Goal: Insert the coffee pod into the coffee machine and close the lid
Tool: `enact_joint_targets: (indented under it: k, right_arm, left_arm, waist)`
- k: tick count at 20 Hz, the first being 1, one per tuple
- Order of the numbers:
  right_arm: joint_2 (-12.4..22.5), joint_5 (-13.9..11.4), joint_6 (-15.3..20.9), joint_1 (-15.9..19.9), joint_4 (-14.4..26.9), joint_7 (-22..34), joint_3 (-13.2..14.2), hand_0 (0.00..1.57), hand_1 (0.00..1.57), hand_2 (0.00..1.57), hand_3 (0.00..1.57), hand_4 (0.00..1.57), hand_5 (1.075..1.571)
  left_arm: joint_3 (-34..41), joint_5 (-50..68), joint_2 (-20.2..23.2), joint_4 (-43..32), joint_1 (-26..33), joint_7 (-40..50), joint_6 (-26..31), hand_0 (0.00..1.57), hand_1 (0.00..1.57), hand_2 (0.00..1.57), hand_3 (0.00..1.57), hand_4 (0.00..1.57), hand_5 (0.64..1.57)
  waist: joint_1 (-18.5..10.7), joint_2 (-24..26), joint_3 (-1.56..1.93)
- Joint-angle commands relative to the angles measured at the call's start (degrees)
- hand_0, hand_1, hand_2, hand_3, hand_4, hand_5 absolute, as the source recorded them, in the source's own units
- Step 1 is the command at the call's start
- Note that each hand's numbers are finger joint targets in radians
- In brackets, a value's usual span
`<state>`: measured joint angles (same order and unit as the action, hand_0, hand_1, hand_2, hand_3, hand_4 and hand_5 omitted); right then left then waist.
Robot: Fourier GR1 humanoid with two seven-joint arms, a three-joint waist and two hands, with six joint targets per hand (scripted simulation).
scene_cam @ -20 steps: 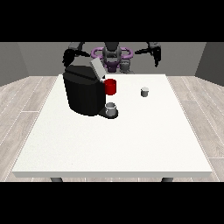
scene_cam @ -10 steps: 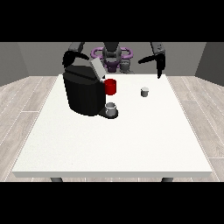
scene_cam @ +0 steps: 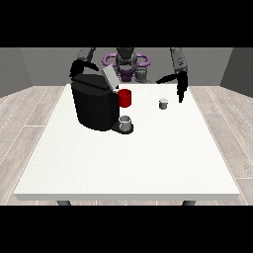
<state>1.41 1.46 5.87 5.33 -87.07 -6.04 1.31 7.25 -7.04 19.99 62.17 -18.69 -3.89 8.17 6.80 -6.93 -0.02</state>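
A white table (scene_cam: 123, 163) is seen on grey plank flooring (scene_cam: 24, 113) before grey walls (scene_cam: 39, 64). The hand at the view's right (scene_cam: 178, 81) is held with fingers close together, pointing down, to the right of the coffee pod (scene_cam: 163, 104).

Bare table (scene_cam: 148, 158) surrounds the coffee pod (scene_cam: 163, 104); coffee machine (scene_cam: 95, 104) well apart

Even, soft light falls from above, leaving the white table (scene_cam: 128, 163) bright without glare. The black machine (scene_cam: 94, 105) casts only a faint shadow at its base.
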Motion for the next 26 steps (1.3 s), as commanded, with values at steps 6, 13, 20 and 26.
enact_joint_targets:
  k: [6, 13, 20, 26]
  right_arm:
    - [-0.13, -2.24, 3.03, 3.28, 6.42, 2.2, 0.77, 0.0, 0.0, 0.0, 0.0, 0.37, 1.571]
    - [1.06, -2.57, 4.12, 6.96, 7.02, 6.54, 1.75, 0.0, 0.0, 0.0, 0.0, 0.42, 1.571]
    - [-1.04, -3.01, 4.3, 5.37, 8.95, 1.29, 0.55, 0.0, 0.0, 0.0, 0.0, 0.39, 1.571]
    - [0.41, -2.05, 1.89, 2.97, 7.41, 1.48, 0.58, 0.0, 0.0, 0.0, 0.0, 0.48, 1.571]
  left_arm:
    - [-5.2, -8.2, -2.63, -6.96, -2.83, -1.67, -1.86, 0.0, 0.0, 0.2, 0.0, 0.0, 1.571]
    - [-3.8, -11.93, -0.75, -14.7, -5.51, -1.97, -3.1, 0.7, 0.7, 0.78, 0.43, 0.0, 1.571]
    - [-6.91, -19.07, 0.16, -18.66, -5.89, -6.06, -7.18, 0.6, 0.6, 0.72, 0.47, 0.0, 1.571]
    - [-6.09, -22.47, 1.51, -22.66, -8.15, -9.74, -11.07, 0.67, 0.67, 0.81, 0.55, 0.0, 1.571]
  waist:
    - [-1.92, 0.0, 0.02]
    - [-1.89, -0.01, 0.01]
    - [-0.97, -1.97, 0.02]
    - [1.03, -1.17, 0.01]
